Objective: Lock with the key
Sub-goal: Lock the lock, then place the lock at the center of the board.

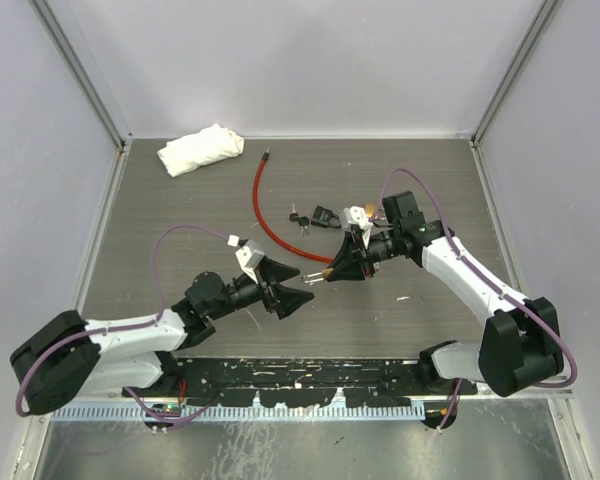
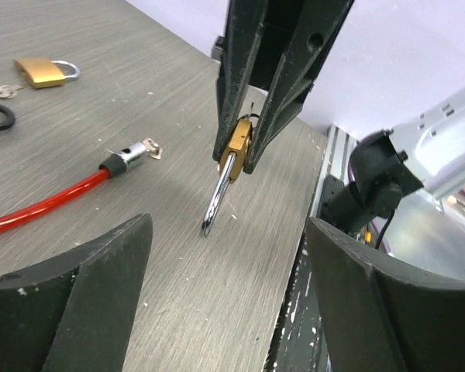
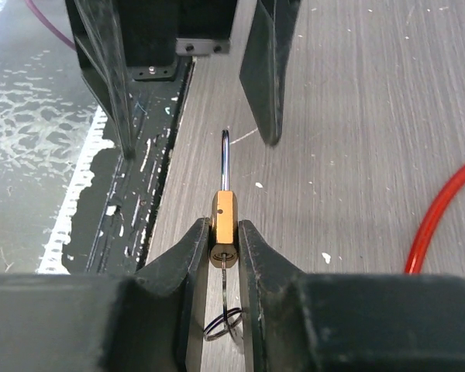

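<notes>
My right gripper (image 3: pixel 224 230) is shut on a small brass padlock (image 3: pixel 224 219), its fingers pinching the body from both sides. A key (image 3: pixel 227 280) sticks out of the keyhole on the lock's underside, and a wire ring (image 3: pixel 223 324) hangs from it between the fingers. The steel shackle (image 2: pixel 217 194) points away toward my left gripper (image 2: pixel 229 226), which stands open just short of the shackle tip, touching nothing. From above, the padlock (image 1: pixel 325 272) hangs between the left gripper (image 1: pixel 302 283) and the right gripper (image 1: pixel 334 268) at mid-table.
A red cable lock (image 1: pixel 261 167) curves across the table behind the grippers, its metal end (image 2: pixel 132 157) lying near the held padlock. A second brass padlock (image 2: pixel 43 71) and loose keys (image 1: pixel 298 218) lie beyond it. A white cloth (image 1: pixel 201 149) sits at the back left.
</notes>
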Available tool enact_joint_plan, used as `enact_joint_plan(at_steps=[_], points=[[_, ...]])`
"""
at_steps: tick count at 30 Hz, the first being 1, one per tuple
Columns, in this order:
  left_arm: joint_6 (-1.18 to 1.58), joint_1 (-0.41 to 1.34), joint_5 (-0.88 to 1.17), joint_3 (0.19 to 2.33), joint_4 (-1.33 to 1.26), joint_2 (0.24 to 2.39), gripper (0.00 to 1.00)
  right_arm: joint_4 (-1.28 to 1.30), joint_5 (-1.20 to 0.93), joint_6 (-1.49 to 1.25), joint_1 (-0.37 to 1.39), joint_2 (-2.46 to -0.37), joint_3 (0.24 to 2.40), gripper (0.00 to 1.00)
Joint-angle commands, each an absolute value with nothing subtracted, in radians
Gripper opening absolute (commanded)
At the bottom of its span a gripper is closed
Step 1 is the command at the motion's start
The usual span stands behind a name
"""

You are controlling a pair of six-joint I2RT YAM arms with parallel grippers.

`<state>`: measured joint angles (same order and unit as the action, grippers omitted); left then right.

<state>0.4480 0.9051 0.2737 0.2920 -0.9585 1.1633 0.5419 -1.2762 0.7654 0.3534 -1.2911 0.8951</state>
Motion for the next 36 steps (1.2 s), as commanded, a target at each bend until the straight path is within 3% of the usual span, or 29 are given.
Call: enact_joint_plan(at_steps=[1, 4, 13, 36], points=[[0.47, 0.908, 0.102, 0.264, -0.835, 1.027, 0.86, 0.653, -1.276, 0.908, 0.321, -1.301, 0.97, 0.01], [0.501, 0.909, -0.021, 0.25, -0.668, 0.921, 0.99, 0.704, -1.256, 0.95, 0.287, -1.307, 0.996, 0.01], [0.607, 0.908, -0.172, 0.168, -0.458, 0.729, 0.98, 0.712, -1.225, 0.939, 0.185, -1.299, 1.016, 0.03], [0.653, 0.907, -0.142, 0.173, -0.521, 0.901, 0.98, 0.483, -1.038, 0.677, 0.065, -1.29, 0.978, 0.04]])
